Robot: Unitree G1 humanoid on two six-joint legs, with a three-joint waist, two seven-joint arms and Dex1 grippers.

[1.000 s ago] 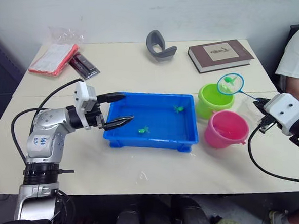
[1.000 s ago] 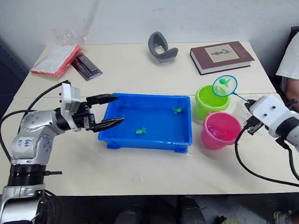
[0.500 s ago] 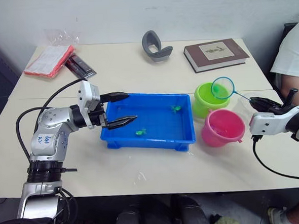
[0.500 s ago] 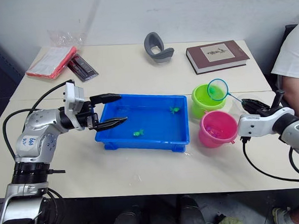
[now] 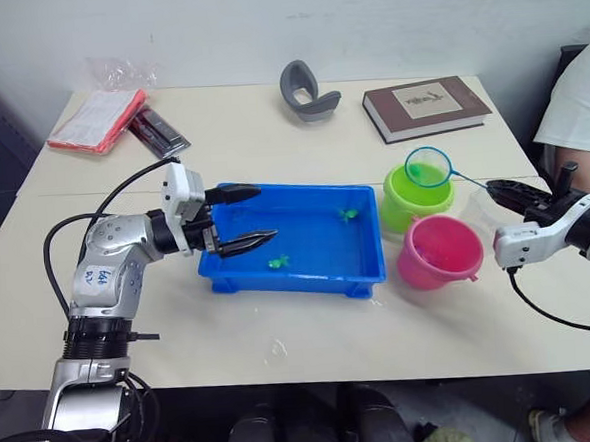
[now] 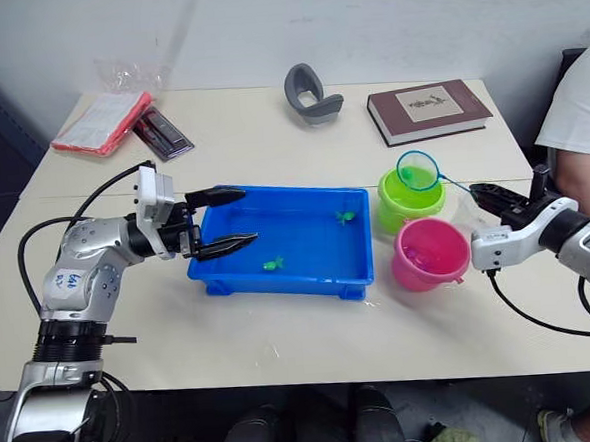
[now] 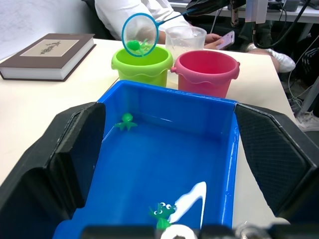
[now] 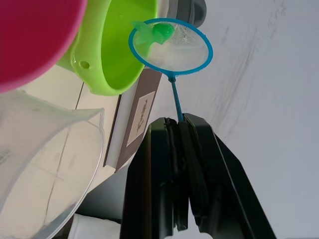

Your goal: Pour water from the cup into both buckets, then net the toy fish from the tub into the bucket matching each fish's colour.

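The blue tub point(image 5: 308, 273) lies mid-table with two green toy fish point(image 5: 350, 215) point(image 5: 278, 262) in it. My left gripper point(image 5: 265, 214) is open over the tub's left end, holding nothing. Right of the tub stand the lime green bucket point(image 5: 407, 209) and the pink bucket point(image 5: 437, 252). My right gripper point(image 5: 504, 190) is shut on the thin handle of the net point(image 8: 172, 45). The blue hoop hangs over the green bucket with a green fish point(image 8: 154, 32) in its mesh. The clear cup point(image 7: 185, 37) stands just right of the buckets, near my right gripper.
At the back of the table lie a brown book point(image 5: 425, 106), a grey curved object point(image 5: 307, 90), a red packet point(image 5: 98, 118) and a dark flat pack point(image 5: 159, 131). A person in a white shirt point(image 5: 581, 113) sits at the table's right edge.
The net with the green fish has moved left, further over the green bucket, and my right wrist has turned. My left gripper stays open at the tub's left end.
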